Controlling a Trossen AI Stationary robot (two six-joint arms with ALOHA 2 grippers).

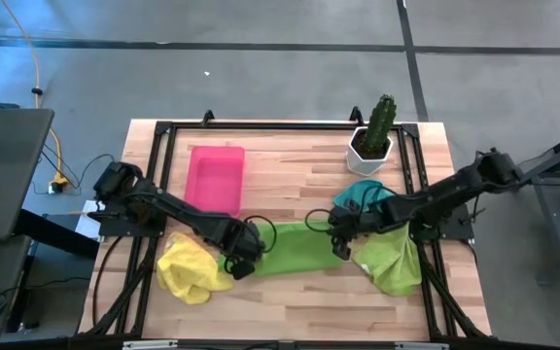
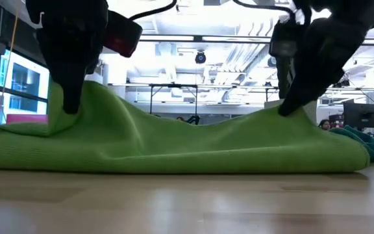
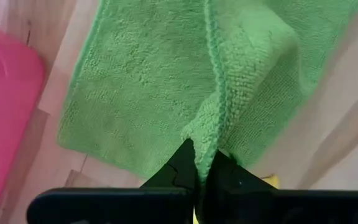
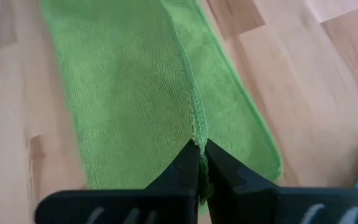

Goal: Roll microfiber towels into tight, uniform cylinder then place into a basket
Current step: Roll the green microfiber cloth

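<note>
Bench [image 1: 290, 292] of pale wood planks, seen from above, black frame rails around it.

Far left: yellow towel [image 1: 189, 268], crumpled in a heap near the front-left edge. Behind it the pink basket [image 1: 215, 178] sits flat on the wood, nothing visible inside.

Left claw [image 1: 239, 261] is down at the left end of the green towel [image 1: 295, 248], fingers pinched together on a raised fold of the cloth edge; the left wrist view shows the hem bunched up between the two dark tips. From table height that end of the cloth is drawn up into a peak under the claw.

Centre: green towel lies spread lengthwise across the bench, sagging in the middle between the two lifted ends.

Right claw [image 1: 343, 243] grips the towel's right end the same way, fingers closed on the stitched hem, cloth tented up beneath it.

Right of that: teal towel [image 1: 360, 197] bunched just behind the right arm, and a second lime towel [image 1: 392, 261] rumpled near the front-right edge. Back right, a white pot with a cactus [image 1: 374, 131].
</note>
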